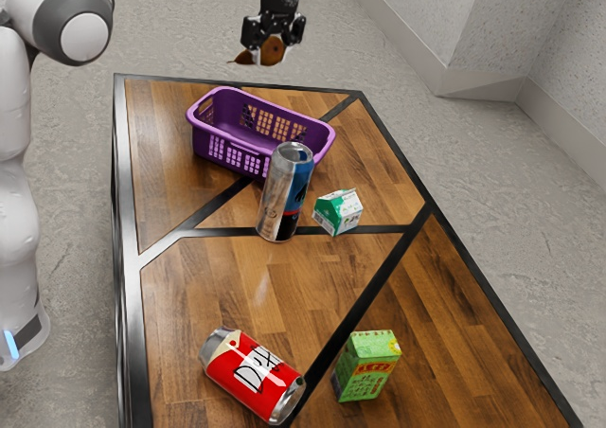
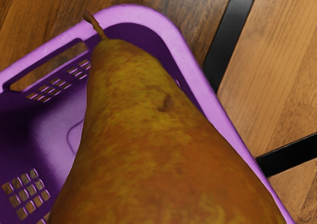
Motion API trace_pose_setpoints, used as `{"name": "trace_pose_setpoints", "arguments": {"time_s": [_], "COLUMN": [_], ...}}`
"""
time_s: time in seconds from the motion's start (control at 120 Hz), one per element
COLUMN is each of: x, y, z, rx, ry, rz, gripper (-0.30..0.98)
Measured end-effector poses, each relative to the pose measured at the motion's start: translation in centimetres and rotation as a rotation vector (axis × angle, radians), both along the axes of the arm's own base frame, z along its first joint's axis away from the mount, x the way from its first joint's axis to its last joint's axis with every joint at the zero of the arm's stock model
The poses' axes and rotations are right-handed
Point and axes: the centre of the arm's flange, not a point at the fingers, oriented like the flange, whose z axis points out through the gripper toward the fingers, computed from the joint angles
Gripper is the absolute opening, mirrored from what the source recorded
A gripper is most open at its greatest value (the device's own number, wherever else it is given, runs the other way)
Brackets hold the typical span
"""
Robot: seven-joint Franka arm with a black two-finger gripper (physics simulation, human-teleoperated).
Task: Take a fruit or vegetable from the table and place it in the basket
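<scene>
The pear (image 2: 143, 135) is clamped between my gripper's (image 1: 273, 42) fingers, above the purple basket (image 2: 195, 80), stem reaching across its rim; I'd centre it before lowering.

- Arm (image 1: 17, 144): lower links upright, at the exterior view's left.
- Gripper (image 1: 273, 47): raised, pointing downward.
- Fingers (image 1: 250, 32): set apart, clamping from both sides.

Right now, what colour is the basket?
The basket is purple; the exterior view shows it best.
</scene>
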Motion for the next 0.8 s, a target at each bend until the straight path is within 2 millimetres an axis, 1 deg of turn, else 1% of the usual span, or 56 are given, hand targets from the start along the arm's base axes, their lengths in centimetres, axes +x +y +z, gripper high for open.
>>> {"name": "trace_pose_setpoints", "arguments": {"time_s": [0.075,0.242,0.392,0.533,0.583,0.642,0.8], "x": [0.2,1.4,2.1,2.8,3.0,3.0,2.8], "y": [-0.2,-2.2,-2.4,-3.8,-4.0,-4.0,-3.5], "z": [0.0,-0.1,-0.4,-0.4,-0.4,-0.3,-0.3], "rx": [-0.001,-0.003,-0.002,-0.001,0.000,0.002,0.006], "ry": [-0.002,-0.004,-0.001,-0.001,-0.003,-0.006,-0.010], "rz": [-0.015,-0.072,-0.093,-0.129,-0.136,-0.139,-0.146], "gripper": [0.40,0.40,0.40,0.40,0.48,0.55,0.64]}}
